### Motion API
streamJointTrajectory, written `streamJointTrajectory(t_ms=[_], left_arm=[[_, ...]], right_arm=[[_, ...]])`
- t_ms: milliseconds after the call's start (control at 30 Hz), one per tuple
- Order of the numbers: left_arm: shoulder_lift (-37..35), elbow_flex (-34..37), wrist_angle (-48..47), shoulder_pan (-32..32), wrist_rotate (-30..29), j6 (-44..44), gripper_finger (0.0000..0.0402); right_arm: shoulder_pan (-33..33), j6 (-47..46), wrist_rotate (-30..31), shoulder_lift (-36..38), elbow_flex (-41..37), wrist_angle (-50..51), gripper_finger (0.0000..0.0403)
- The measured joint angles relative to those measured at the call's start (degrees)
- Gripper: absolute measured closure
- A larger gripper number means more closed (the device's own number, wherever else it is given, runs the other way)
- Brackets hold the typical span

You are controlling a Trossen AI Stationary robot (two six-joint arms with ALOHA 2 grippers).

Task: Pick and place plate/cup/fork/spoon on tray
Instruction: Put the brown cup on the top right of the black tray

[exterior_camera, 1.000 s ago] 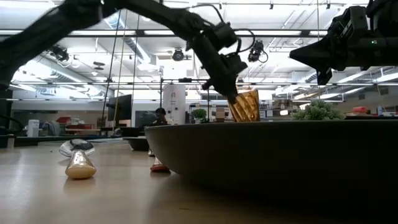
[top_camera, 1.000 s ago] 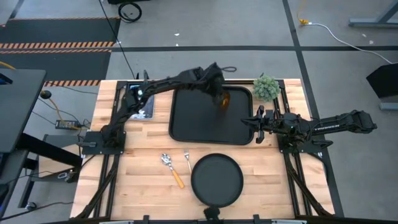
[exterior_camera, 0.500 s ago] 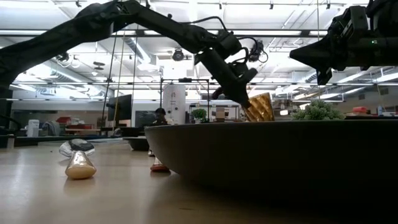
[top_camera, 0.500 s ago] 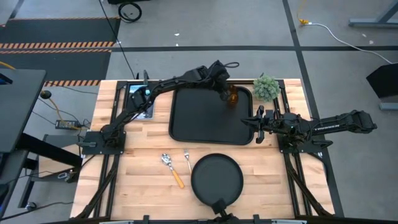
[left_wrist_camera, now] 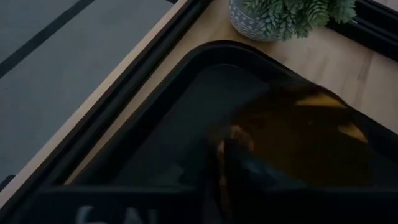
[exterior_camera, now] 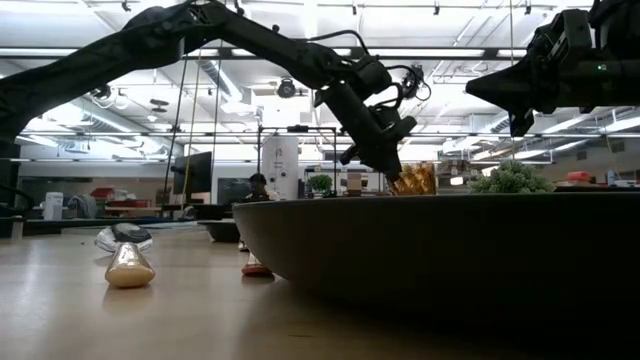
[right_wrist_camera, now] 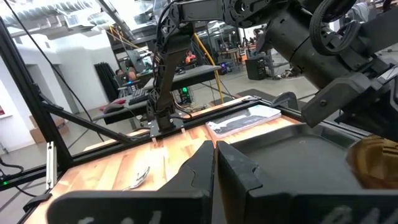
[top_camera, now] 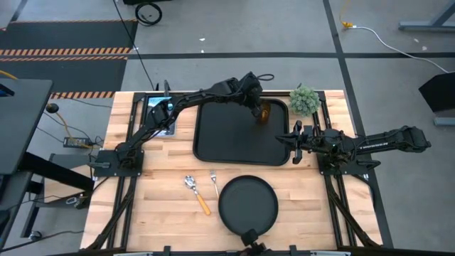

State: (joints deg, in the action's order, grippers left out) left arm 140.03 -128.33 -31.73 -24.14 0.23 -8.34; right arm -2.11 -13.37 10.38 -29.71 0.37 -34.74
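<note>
The amber cup (top_camera: 264, 112) is in the far right corner of the black tray (top_camera: 213, 142), in my left gripper (top_camera: 257, 109), which is shut on it. In the low view only the cup's top (exterior_camera: 415, 180) shows above the plate's rim (exterior_camera: 450, 250). The round black plate (top_camera: 247, 205) lies flat at the table's near edge. The spoon (top_camera: 193, 186) and the fork (top_camera: 213, 179) lie flat on the wood to the plate's left. My right gripper (top_camera: 293, 139) hangs shut and empty over the tray's right rim. My left gripper holds the cup by its rim (exterior_camera: 400, 178), on the side toward the table's left. The fingers slant down from the upper left. In the left wrist view a dark finger (left_wrist_camera: 249, 171) shows through the amber wall (left_wrist_camera: 311, 137). The plate hides the cup's base.
A small green potted plant (top_camera: 304, 100) stands just beyond the tray's far right corner, close to the cup. A flat device (top_camera: 160, 114) lies at the table's far left. Bare wood lies between the tray and the plate.
My left gripper has carried the cup toward the table's right edge, into the tray's far right corner, and has gone down. The cup now sits lower behind the plate's rim than before. My right gripper has kept still.
</note>
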Motion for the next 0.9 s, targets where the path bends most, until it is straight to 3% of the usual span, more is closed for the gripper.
streamJointTrajectory(t_ms=[200,367,600,767,900], left_arm=[[0.0,0.0,0.7,0.0,0.0,1.5,0.0265],[-2.4,0.1,0.1,-0.9,0.0,4.0,0.0237],[-4.1,0.1,-7.7,-2.0,-0.2,5.8,0.0245],[-3.3,0.1,-13.5,-1.4,-1.9,1.7,0.0260],[-2.4,0.4,-13.2,0.5,-3.2,1.5,0.0268]], right_arm=[[0.0,0.0,0.0,0.0,0.0,0.0,0.0380],[0.0,0.0,0.0,0.0,0.0,0.0,0.0380],[0.0,0.0,0.0,0.0,0.0,0.0,0.0380],[0.0,0.0,0.0,0.0,0.0,0.0,0.0380],[0.0,0.0,0.0,0.0,0.0,-0.2,0.0380]])
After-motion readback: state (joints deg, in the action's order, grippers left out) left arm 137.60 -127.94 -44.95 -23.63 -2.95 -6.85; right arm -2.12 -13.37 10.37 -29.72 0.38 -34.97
